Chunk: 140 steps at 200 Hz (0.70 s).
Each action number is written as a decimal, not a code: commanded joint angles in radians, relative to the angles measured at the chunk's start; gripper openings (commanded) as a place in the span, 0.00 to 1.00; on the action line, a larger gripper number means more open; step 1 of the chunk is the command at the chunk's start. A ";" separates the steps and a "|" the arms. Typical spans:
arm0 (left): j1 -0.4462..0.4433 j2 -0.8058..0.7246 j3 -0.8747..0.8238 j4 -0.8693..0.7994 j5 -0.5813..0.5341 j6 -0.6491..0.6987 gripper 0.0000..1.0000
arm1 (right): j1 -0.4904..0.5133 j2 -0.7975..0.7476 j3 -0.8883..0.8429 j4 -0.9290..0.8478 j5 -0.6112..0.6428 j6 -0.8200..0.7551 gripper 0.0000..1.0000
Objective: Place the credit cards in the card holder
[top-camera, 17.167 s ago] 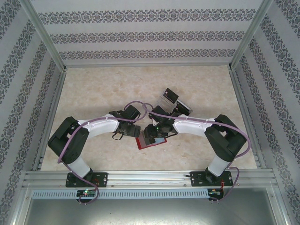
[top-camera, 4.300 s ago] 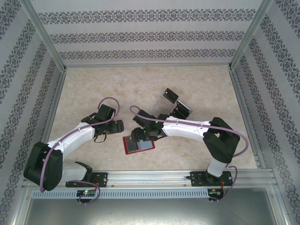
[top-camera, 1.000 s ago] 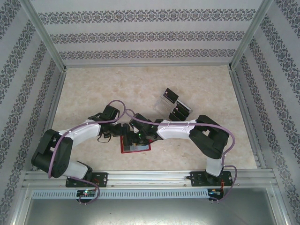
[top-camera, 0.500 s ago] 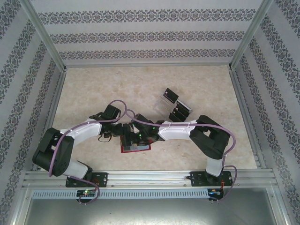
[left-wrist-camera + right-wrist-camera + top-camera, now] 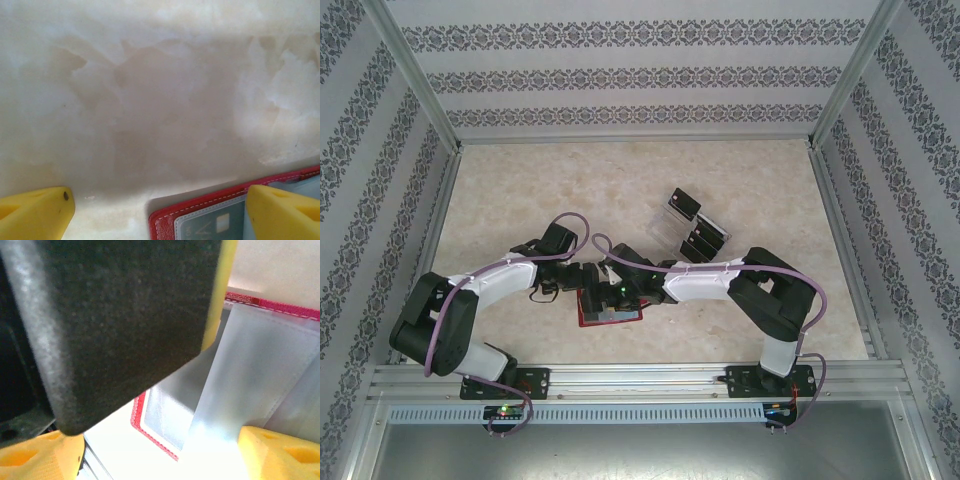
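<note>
a: card holder (image 5: 610, 312)?
b: lying open on the marbled tabletop (image 5: 520, 190). red stitched rim, glossy grey pockets.
a: pincers?
b: left gripper (image 5: 157, 212): blunt yellow fingers spread wide, one over the holder's edge. right gripper (image 5: 160, 455): wide too, above its pockets.
a: credit cards (image 5: 705, 238)?
b: thin black rectangles in a clear rack (image 5: 670, 222), beyond the holder, apart.

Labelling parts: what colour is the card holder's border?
Red with pale stitching, on the small folding card holder; clearest in left wrist view.
</note>
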 commanded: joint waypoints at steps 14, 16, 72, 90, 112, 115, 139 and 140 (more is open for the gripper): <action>-0.030 0.127 -0.042 0.169 0.216 -0.013 0.91 | -0.010 -0.007 -0.034 0.035 -0.011 -0.007 0.81; -0.031 0.130 -0.041 0.169 0.218 -0.012 0.91 | -0.011 -0.007 -0.035 0.037 -0.012 -0.008 0.81; -0.050 0.187 -0.017 0.125 0.165 0.017 0.92 | -0.025 -0.014 -0.068 0.078 -0.017 -0.002 0.81; -0.050 0.190 -0.015 0.109 0.132 0.023 0.92 | -0.028 -0.021 -0.074 0.085 -0.013 0.004 0.81; -0.051 0.174 -0.026 0.109 0.100 0.012 0.92 | -0.032 -0.030 -0.076 0.079 -0.013 0.007 0.81; -0.050 0.170 -0.027 0.110 0.096 0.009 0.92 | -0.032 -0.031 -0.076 0.079 -0.013 0.007 0.81; -0.049 0.103 -0.035 0.088 0.003 -0.031 0.94 | -0.034 -0.035 -0.070 0.067 -0.014 0.008 0.80; -0.049 0.099 -0.035 0.087 -0.001 -0.033 0.95 | -0.035 -0.035 -0.070 0.067 -0.014 0.008 0.80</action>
